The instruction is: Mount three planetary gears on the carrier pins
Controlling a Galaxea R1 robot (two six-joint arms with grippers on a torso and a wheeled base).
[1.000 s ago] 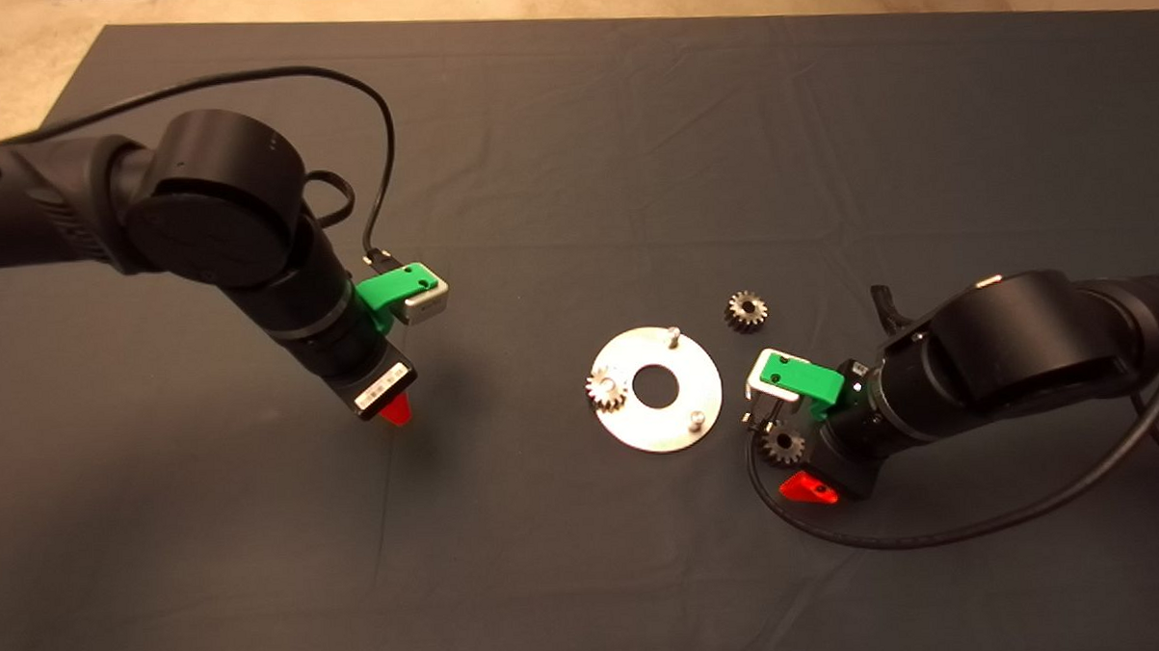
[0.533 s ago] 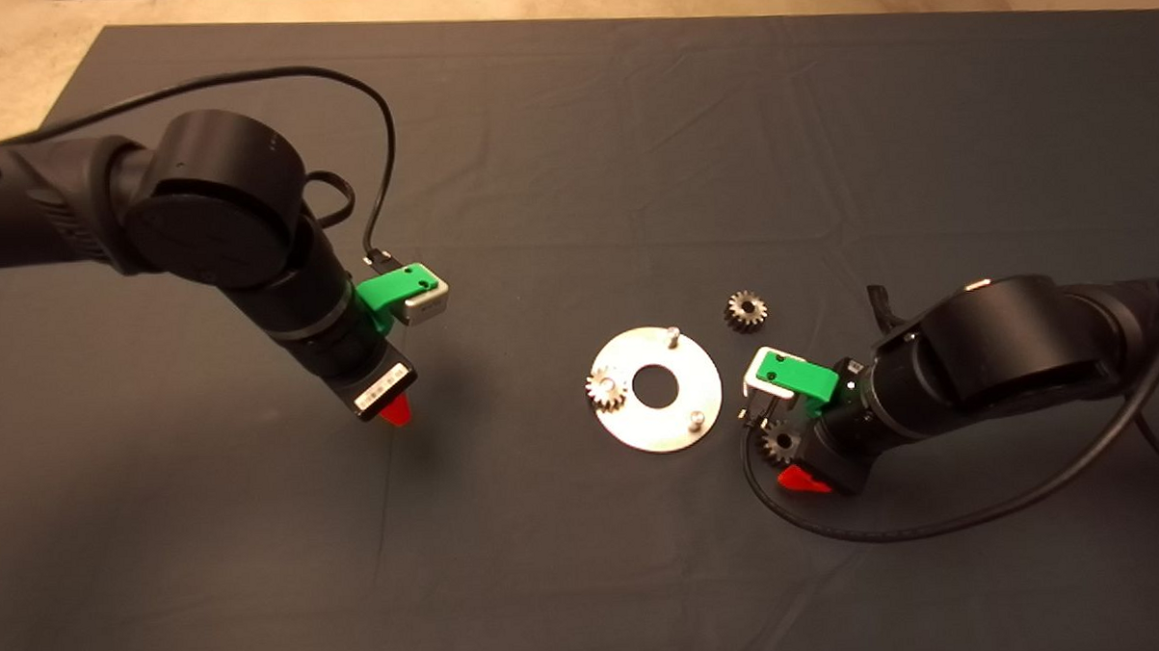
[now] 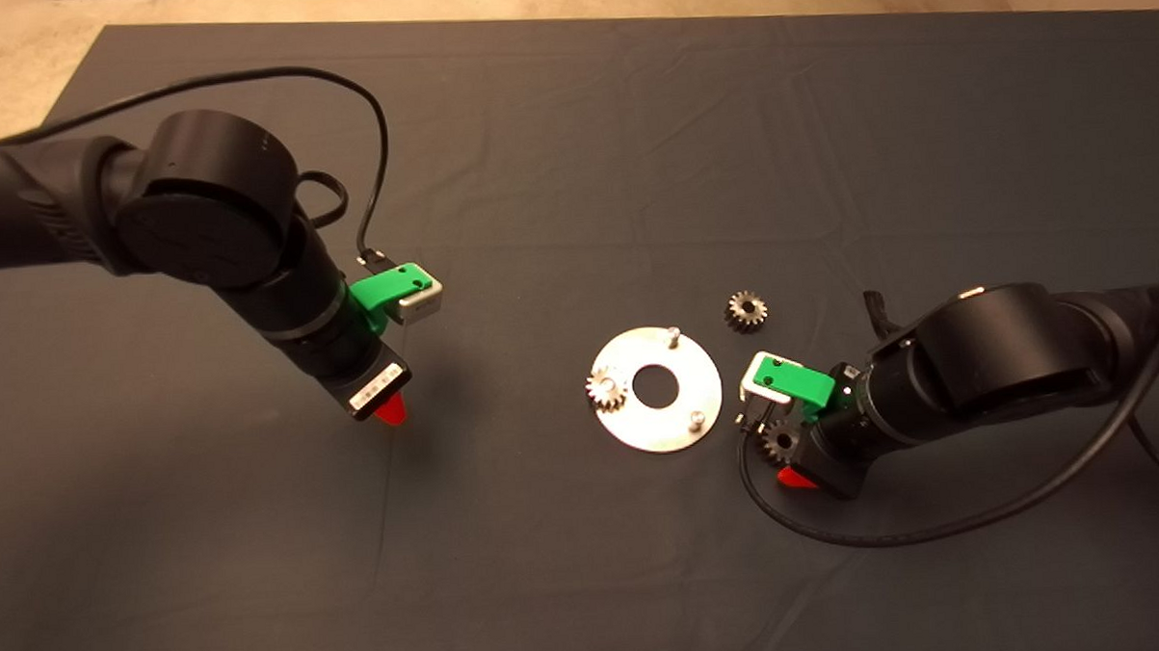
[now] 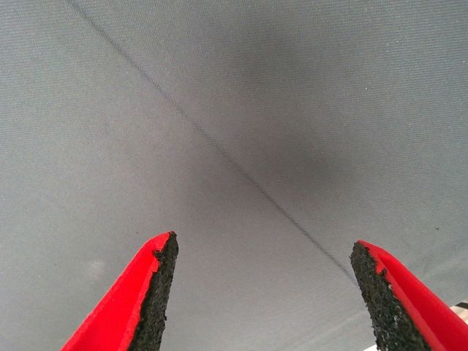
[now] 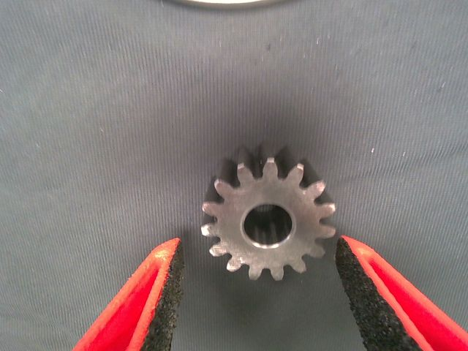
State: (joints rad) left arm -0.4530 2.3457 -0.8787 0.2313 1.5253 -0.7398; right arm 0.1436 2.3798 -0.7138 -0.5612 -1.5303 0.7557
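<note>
Planetary gear (image 5: 268, 223) lies flat on the dark mat (image 3: 573, 152), between the right gripper (image 5: 257, 281) fingers, bore up, jaws wide and apart from its teeth on both sides, nothing gripped; the gear sits slightly past the fingertips (image 5: 167, 265), roughly centred in the gap. In the head view the same gear (image 3: 782, 443) is partly under the right gripper (image 3: 795, 474), just beside the carrier disc (image 3: 656, 421). Second gear (image 3: 605, 389) sits on a pin at the disc's rim, on the side away from these jaws. Third gear (image 3: 747, 310) lies loose on the mat, near the disc, apart from the jaws. Two carrier pins bare: one (image 3: 672, 336) toward the third gear, one (image 3: 697, 420) nearest the right gripper. Left gripper (image 4: 263, 296) hangs over bare mat, well apart from the disc, jaws wide, empty; seen from above (image 3: 390, 409).
</note>
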